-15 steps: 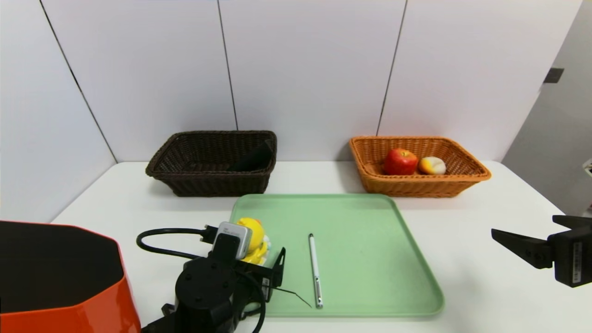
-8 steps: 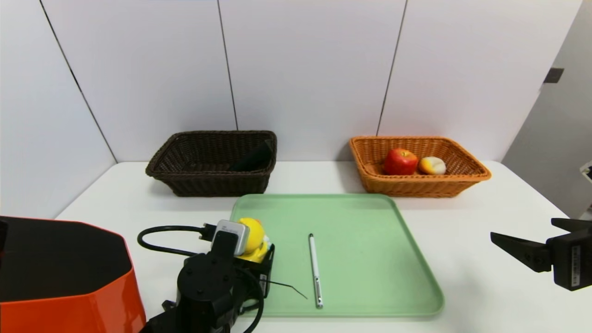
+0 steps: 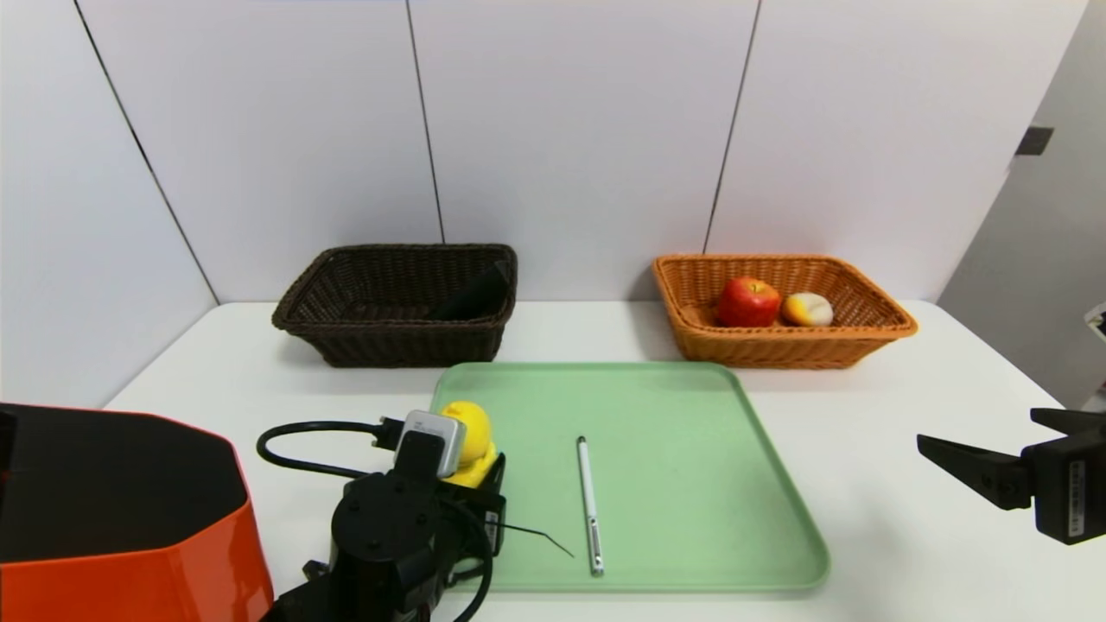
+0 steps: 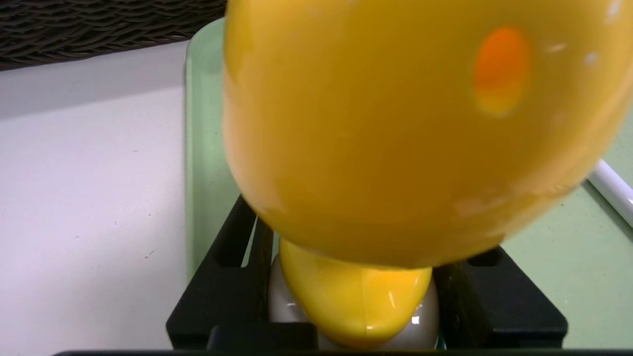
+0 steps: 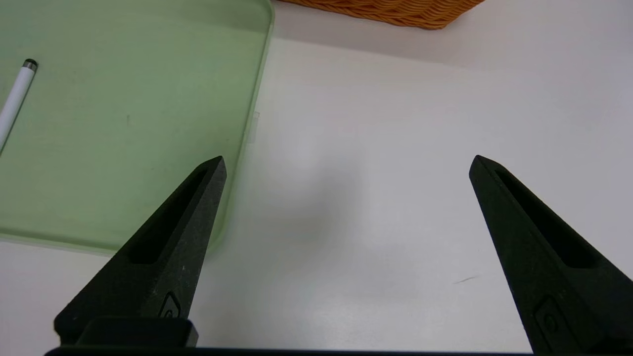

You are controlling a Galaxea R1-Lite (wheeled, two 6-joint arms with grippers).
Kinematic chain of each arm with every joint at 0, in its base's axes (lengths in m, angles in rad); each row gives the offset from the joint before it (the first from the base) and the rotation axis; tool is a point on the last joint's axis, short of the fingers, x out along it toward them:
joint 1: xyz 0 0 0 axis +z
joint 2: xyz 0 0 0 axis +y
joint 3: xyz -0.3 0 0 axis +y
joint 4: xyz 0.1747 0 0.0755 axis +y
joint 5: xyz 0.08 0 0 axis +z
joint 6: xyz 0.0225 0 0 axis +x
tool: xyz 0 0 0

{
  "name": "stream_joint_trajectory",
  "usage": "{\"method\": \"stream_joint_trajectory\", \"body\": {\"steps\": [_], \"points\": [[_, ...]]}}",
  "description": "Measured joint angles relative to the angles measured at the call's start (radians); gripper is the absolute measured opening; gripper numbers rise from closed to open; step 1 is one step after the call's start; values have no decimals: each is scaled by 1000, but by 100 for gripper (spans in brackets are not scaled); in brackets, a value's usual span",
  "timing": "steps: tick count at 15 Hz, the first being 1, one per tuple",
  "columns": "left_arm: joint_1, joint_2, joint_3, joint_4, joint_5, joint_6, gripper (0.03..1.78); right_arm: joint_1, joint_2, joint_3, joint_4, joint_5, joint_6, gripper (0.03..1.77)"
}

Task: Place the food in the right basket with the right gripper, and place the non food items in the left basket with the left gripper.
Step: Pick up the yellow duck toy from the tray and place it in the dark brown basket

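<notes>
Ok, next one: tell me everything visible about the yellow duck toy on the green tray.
The yellow duck toy is glossy, plastic-looking, with a big rounded head bearing an orange oval patch, a smaller yellow body below and a shiny white base. It stands upright at the near left corner of the green tray, beside the slim white pen. The left gripper has its black fingers against both sides of the base and lower body. It is not yet lifted.

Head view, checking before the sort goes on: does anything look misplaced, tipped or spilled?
Nothing stands out. The apple and white piece lie in the orange basket, the black pouch leans in the dark basket, and the pen lies flat on the green tray.
</notes>
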Motion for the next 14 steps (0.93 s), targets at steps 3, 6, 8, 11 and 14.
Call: {"method": "stream_joint_trajectory", "body": {"steps": [3, 6, 8, 11, 14], "points": [[-1, -27, -1, 1, -2, 9, 88, 0, -2, 8, 0, 0, -7, 170], [-1, -77, -8, 0, -5, 43, 88, 0, -7, 11, 0, 1, -8, 170], [-1, -110, -14, 0, -5, 66, 88, 1, -8, 11, 0, 1, -8, 170], [-1, -165, -35, 0, -6, 73, 88, 1, -9, 11, 0, 2, -7, 170], [10, -263, -110, 111, -7, 72, 88, 1, -13, 11, 0, 3, -7, 170]]}}
